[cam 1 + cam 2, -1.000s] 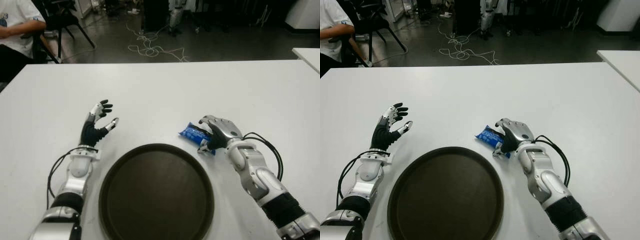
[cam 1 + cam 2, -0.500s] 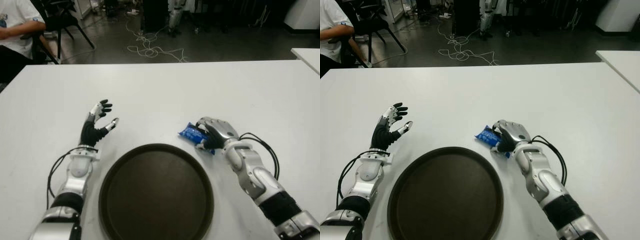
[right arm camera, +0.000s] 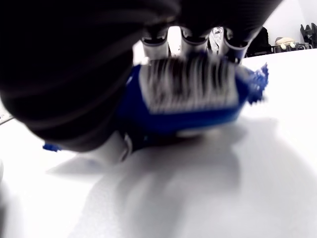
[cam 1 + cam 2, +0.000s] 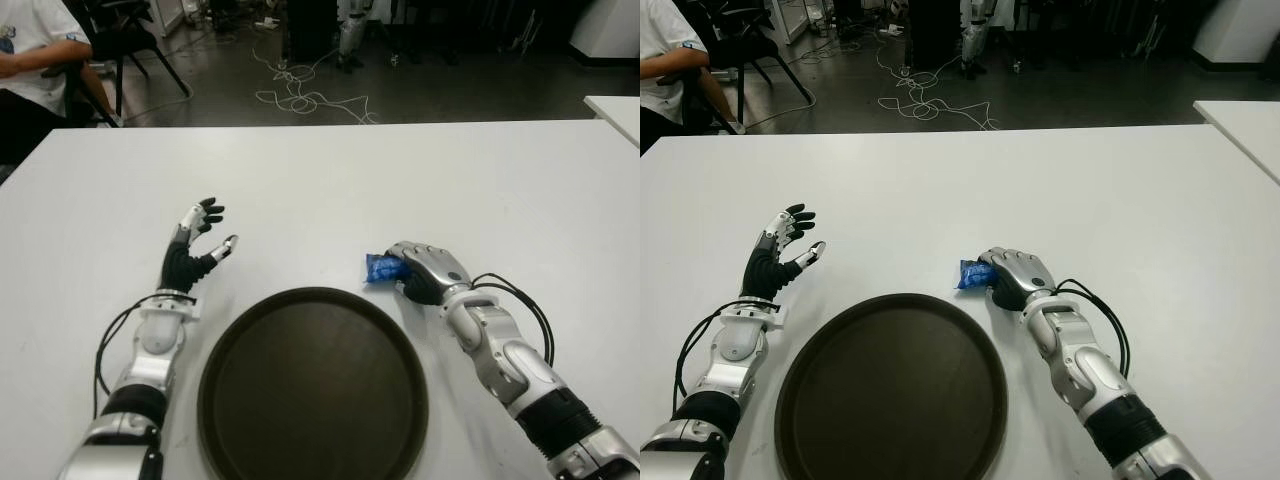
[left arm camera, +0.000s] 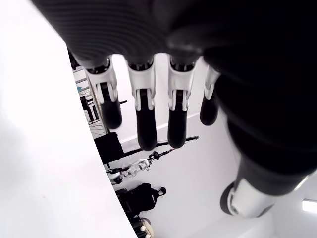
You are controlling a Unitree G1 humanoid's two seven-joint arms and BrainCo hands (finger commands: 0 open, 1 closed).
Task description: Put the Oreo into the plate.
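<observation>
My right hand (image 4: pixel 428 272) is curled around the blue Oreo pack (image 4: pixel 380 268) on the white table (image 4: pixel 330 180), just off the dark plate (image 4: pixel 313 385)'s far right rim; grasping seems underway, so lifting it over the plate looks next, while my left hand (image 4: pixel 193 250) hovers spread wide beyond the plate's left rim.

Oreo (image 3: pixel 190 96) wrapper glossy blue plastic; plate (image 4: pixel 312 385) dark, matt; table (image 4: pixel 400 180) smooth white.

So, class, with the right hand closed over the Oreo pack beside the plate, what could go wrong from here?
1. The right hand covers the Oreo pack from above on the table; the soft wrapper may slip out on lifting.
2. The plate lies close by, so a low carry could catch its rim and shove it.
3. The left hand, open beside the plate, does not steady it.
</observation>
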